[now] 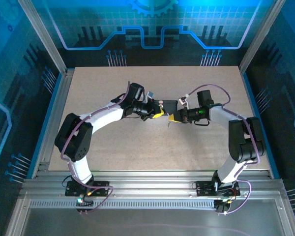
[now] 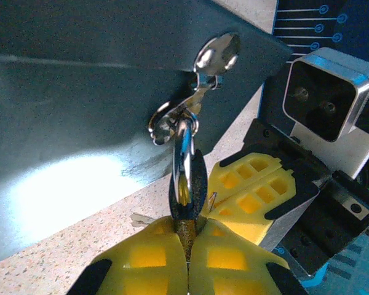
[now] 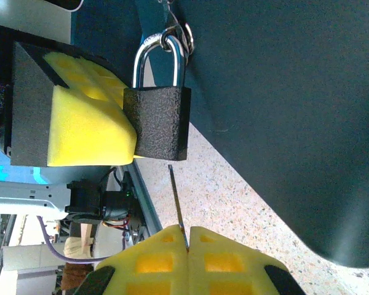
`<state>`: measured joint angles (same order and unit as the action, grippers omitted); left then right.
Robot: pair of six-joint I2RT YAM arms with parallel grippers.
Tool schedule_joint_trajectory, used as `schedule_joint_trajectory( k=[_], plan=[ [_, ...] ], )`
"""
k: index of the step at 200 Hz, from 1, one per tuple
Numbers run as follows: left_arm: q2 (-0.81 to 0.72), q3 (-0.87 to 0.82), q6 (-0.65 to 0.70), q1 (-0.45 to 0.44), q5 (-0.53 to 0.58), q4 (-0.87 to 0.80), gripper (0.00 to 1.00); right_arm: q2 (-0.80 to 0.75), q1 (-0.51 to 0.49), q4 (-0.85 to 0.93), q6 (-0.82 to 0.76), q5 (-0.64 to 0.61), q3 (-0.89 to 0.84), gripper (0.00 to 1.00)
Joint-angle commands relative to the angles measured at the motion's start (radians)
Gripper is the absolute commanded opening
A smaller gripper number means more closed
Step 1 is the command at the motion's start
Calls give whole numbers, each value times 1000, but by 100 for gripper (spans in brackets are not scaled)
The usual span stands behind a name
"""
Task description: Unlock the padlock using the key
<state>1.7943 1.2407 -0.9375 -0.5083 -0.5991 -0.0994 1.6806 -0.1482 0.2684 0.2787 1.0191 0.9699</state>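
Right tool [image 3: 187, 238] pinches the key [image 3: 177, 203] over speckled tabletop [image 1: 137, 142], blue-lit walls [image 1: 137, 24] around.

Padlock [image 3: 157, 123]: black crinkle-textured matt metal body, glossy chrome shackle [image 3: 160, 58]. Dark blue tin box [image 3: 283, 110]: smooth, satin sheen. Silver hasp [image 2: 216, 52]: polished metal. Key [image 3: 177, 206]: thin pale metal blade, dull. Pads [image 3: 154, 264] of right pincer [image 3: 187, 243]: yellow, matt, waffle-moulded. Beige speckled desk [image 3: 234, 203]: matt, grainy.

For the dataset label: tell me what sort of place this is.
Probably a robot test cell in a lab: an aluminium-profile frame encloses a speckled beige tabletop, blue circuit-pattern wall panels back it, and two white robot arms are bolted at its near edge.
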Motion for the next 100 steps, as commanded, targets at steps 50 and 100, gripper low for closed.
schedule_joint_trajectory(
  k=[50,100],
  plan=[
    [-6,-70,-77,18,-14,223,0,-157,-41,-371,433,64,-192,0],
    [-38,-145,-135,51,-34,303,0,-145,-21,-239,409,54,-130,0]
  ],
)
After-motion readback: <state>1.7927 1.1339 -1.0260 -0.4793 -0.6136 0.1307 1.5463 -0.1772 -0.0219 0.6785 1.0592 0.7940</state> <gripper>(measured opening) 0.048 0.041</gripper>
